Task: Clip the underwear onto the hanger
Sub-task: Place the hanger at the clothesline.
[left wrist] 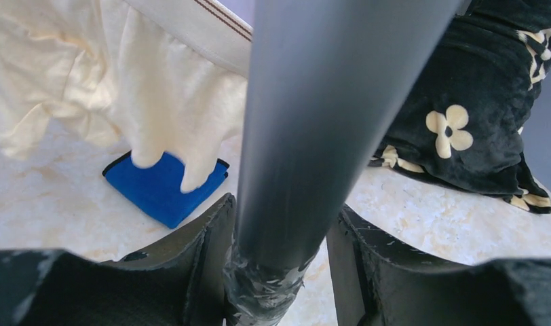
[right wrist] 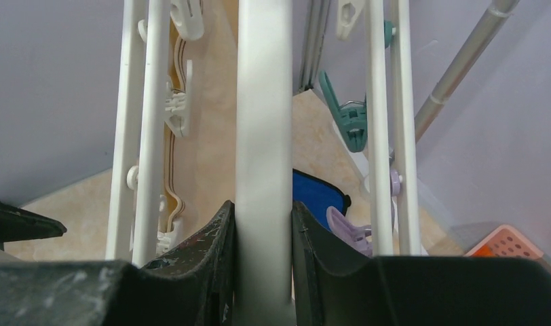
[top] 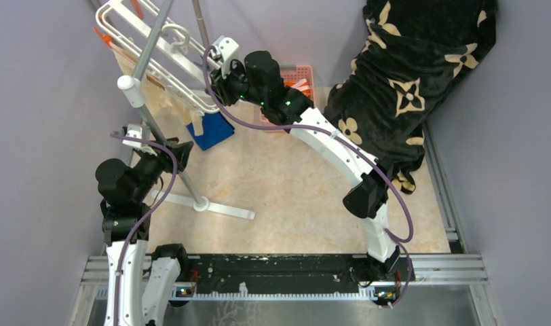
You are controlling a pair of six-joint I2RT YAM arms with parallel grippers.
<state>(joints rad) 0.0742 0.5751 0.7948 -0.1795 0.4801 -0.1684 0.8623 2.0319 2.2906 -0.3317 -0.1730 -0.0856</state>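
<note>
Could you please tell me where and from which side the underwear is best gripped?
Probably the striped waistband, the firm, flat top edge of the underwear, just under the hanger. Come from the near side, left of the grey pole in the left wrist view; the limp legs below would likely just bunch.

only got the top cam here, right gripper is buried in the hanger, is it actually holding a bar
observer: yes, the right wrist view shows the right gripper shut on one white bar of the hanger, a finger pressed to each side.
operator: what is the left one on
observer: the left gripper has the grey rack pole between its fingers; whether it squeezes, i cannot tell.
operator: where's the underwear
observer: the underwear hangs waistband up, its leg ends dangling in front of the blue cloth.
</note>
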